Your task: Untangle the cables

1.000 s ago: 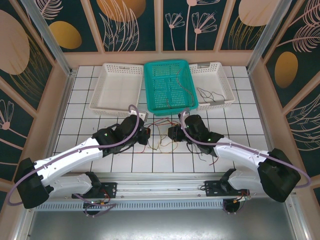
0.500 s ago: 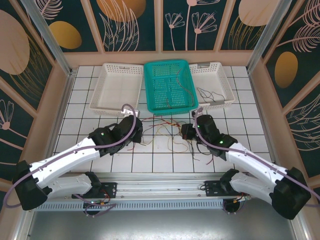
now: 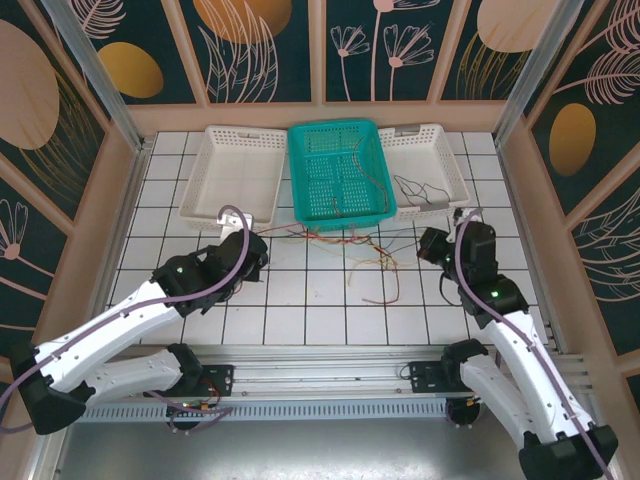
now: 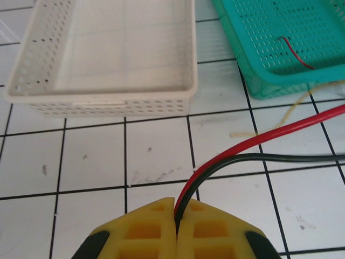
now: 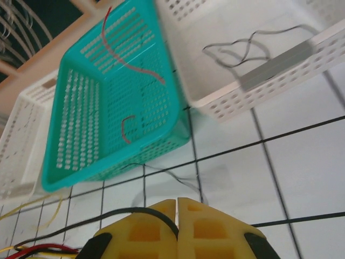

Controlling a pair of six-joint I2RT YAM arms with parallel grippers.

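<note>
Watching my left pincer [image 4: 176, 215], I am seeing it clenching a red cable [image 4: 253, 143] and a black cable [image 4: 280, 157]. My right pincer [image 5: 177, 209] is pinching a black wire [image 5: 129, 209]. Remaining cables [image 3: 370, 265] are lying on the bench [image 3: 300, 300], near the teal basket [image 3: 340, 222].

Right gripper [image 5: 177, 203] pinching black cable [image 5: 81, 223], teal basket [image 5: 108, 162], white basket [image 5: 232, 102]

1. The left arm [image 3: 150, 305] stretches forward, its left gripper [image 3: 255, 240] near the front-left corner of the teal basket [image 3: 293, 170]
2. Its yellow fingers [image 4: 145, 229] press together, pinching red and black cables [image 4: 242, 144]
3. The right arm [image 3: 500, 300] rises steeply, its right gripper [image 3: 428, 246] off the basket's front-right corner
4. Its fingers [image 5: 210, 226] meet, a black strand caught between them
</note>
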